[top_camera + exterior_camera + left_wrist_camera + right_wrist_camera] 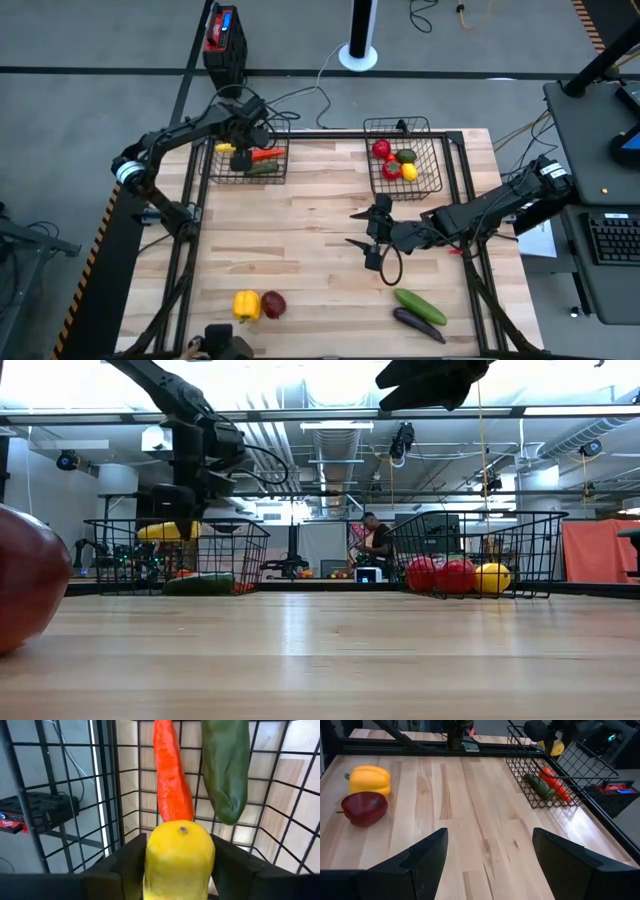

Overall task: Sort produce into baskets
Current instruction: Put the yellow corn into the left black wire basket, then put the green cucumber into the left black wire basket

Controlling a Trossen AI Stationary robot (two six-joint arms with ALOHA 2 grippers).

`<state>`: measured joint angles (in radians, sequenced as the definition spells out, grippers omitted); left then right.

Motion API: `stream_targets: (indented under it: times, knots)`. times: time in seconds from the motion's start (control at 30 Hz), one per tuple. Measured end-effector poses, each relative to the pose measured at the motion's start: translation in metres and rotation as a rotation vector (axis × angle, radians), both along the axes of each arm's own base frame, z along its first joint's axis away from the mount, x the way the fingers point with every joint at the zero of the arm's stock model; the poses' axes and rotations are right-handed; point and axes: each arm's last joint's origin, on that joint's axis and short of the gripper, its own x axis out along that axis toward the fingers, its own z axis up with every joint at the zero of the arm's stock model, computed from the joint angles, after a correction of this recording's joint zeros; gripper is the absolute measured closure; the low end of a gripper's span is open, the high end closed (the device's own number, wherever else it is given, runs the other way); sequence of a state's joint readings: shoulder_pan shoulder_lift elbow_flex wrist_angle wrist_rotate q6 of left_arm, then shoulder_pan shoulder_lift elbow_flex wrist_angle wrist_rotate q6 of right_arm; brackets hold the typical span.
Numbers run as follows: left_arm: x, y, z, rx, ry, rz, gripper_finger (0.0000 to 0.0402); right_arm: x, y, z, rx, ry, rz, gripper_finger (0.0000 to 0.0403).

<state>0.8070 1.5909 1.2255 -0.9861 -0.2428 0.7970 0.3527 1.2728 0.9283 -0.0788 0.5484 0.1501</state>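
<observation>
Two black wire-mesh baskets were seen at the far side of the wooden table point(300, 250). In the left basket point(214, 172) an orange carrot point(265, 155) and a green cucumber point(263, 169) were lying side by side on the mesh floor. Above the same basket the left gripper point(240, 148) was positioned, and a long yellow piece point(179, 857) was held between its dark fingers point(125, 862), both of which were pressed against the fruit; from the table-level camera the yellow piece was seen hanging above the rim, clear of the basket floor. In the right basket point(436, 172) five pieces were gathered: a red tomato point(381, 149), a green-brown piece point(406, 156), a second red piece point(391, 170), a small orange-red one between the two red ones and a small yellow fruit point(409, 172), all touching or just beside one another. The right gripper point(372, 238) was held over the bare middle of the table, near the right basket, with its fingers spread wide and nothing between them. On the near side of the table, outside both baskets, a yellow pepper point(246, 305) and a dark red fruit point(273, 304) were resting in contact, and well apart from them, toward the right, a second green cucumber point(419, 305) and a purple eggplant point(418, 324) were lying side by side. A red-and-black box point(222, 40) was standing on the floor beyond the left basket.
</observation>
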Motion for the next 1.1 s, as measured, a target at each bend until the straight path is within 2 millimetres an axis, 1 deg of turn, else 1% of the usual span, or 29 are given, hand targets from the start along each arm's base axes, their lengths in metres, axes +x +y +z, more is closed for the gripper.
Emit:
stream_targets:
  times: [0.1,0.2,0.4,0.47,0.57,0.63,0.73,0.9,1.03,1.1]
  knots:
    - [0.0,0.0,0.0,0.002,0.0,0.002,0.0202,0.0,0.0,0.0,0.001,0.0,0.002,0.0122]
    - [0.0,0.0,0.0,0.003,-0.001,0.002,0.019,0.0,0.0,0.0,0.001,0.001,0.002,0.0122]
    - [0.0,0.0,0.0,0.007,-0.004,0.005,0.0186,0.0,0.0,0.0,0.001,0.001,0.002,0.0122]
    - [0.0,0.0,0.001,0.015,-0.011,0.03,0.0186,0.0,0.0,0.0,0.003,0.0,0.0,0.0122]
    - [0.003,-0.008,0.01,0.025,-0.044,0.074,0.0185,0.0,0.0,-0.001,0.011,0.006,-0.005,0.0122]
    - [0.005,-0.019,0.021,0.029,-0.085,0.087,0.0185,-0.001,0.0,-0.001,0.01,0.012,-0.006,0.0122]
    - [0.009,-0.04,0.035,0.026,-0.153,0.096,0.0187,-0.001,-0.001,-0.002,0.027,0.009,-0.016,0.0122]
    - [0.011,-0.087,0.064,0.009,-0.327,0.062,0.0193,-0.003,-0.001,-0.003,0.033,0.059,-0.026,0.0122]
    - [0.009,-0.123,0.085,0.015,-0.513,0.052,0.0193,-0.006,-0.003,0.004,0.062,0.137,-0.066,0.0122]
    - [0.008,-0.141,0.092,0.005,-0.602,0.038,0.0193,-0.008,-0.003,0.008,0.078,0.178,-0.087,0.0122]
